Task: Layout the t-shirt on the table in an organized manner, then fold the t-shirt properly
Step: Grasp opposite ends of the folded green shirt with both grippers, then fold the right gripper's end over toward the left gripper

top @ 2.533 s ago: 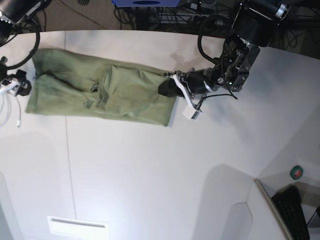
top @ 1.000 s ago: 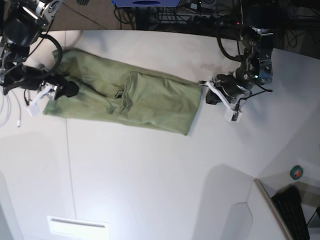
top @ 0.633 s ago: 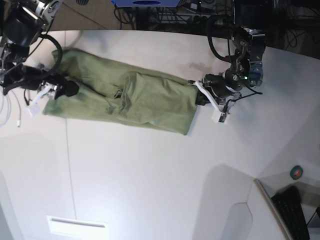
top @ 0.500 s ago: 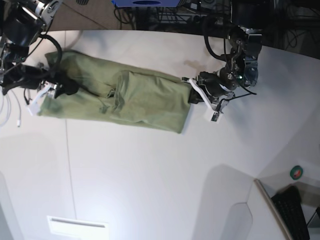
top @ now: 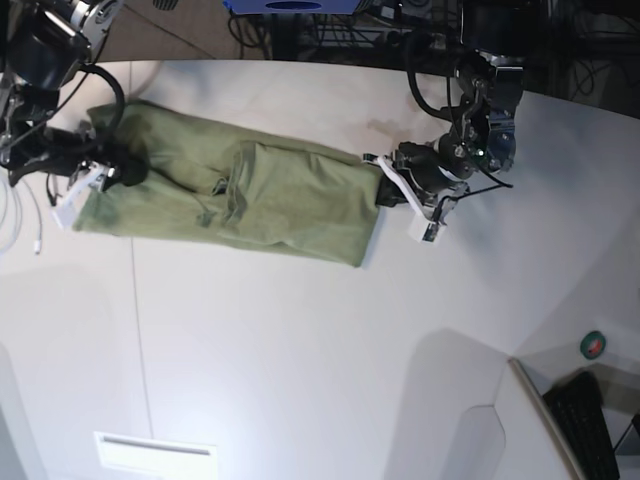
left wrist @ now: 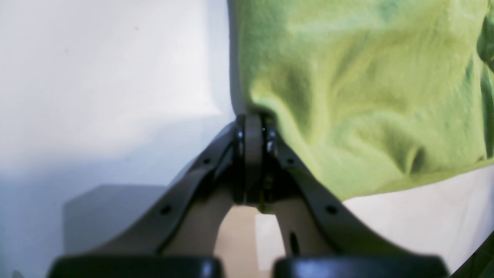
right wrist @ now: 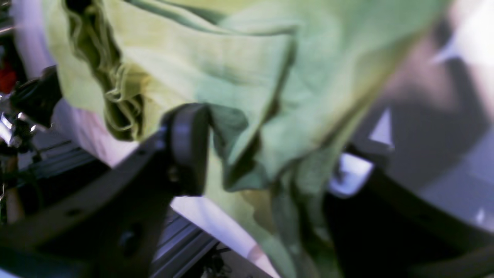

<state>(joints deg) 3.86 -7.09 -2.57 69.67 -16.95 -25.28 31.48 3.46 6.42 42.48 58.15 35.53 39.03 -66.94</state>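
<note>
The shirt (top: 225, 195) lies bunched across the table (top: 300, 340) — soft, light, limp. Left gripper (left wrist: 252, 127) is clamped on its edge; right gripper (right wrist: 262, 154) straddles cloth, jaws apart. Best held at corners or hems — it sags elsewhere.

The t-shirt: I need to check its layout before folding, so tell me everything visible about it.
The t-shirt is plain olive-green soft cloth, lying as a long, wrinkled band across the far part of the white table, with a bunched fold near its middle. The left claw is shut on one end's edge; the right claw sits at the other end with cloth between its jaws.
</note>
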